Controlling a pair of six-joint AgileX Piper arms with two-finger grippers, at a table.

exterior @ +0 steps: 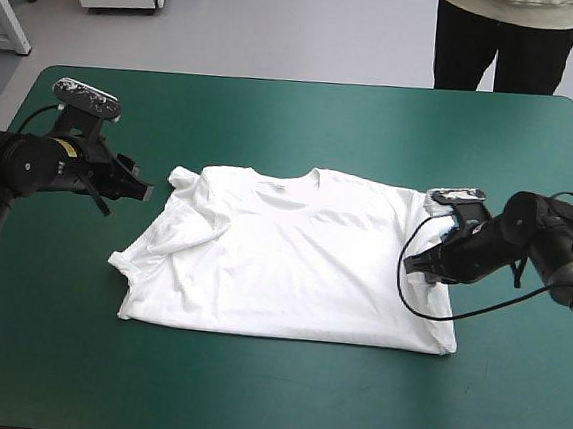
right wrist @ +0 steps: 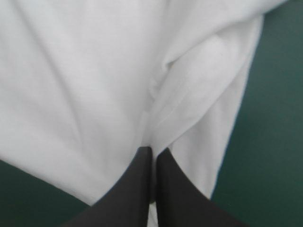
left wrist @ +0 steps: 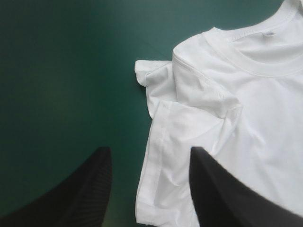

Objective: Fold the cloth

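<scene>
Teal-green bench (exterior: 270,404) with the white T-shirt (exterior: 292,265) spread flat in the middle, collar toward the far edge. Right gripper (right wrist: 154,149) is pinched tight on a fold at the shirt's right side. Left gripper (left wrist: 149,150) hangs wide apart just beside the rumpled left sleeve.

Lighting's bright and even, looks like overhead. Just soft shadows on the bench (exterior: 274,123) under the arms, at 9 and 3 o'clock of the T-shirt (exterior: 292,265). Bench goes murky at 10 o'clock of the left claw (left wrist: 149,151).
</scene>
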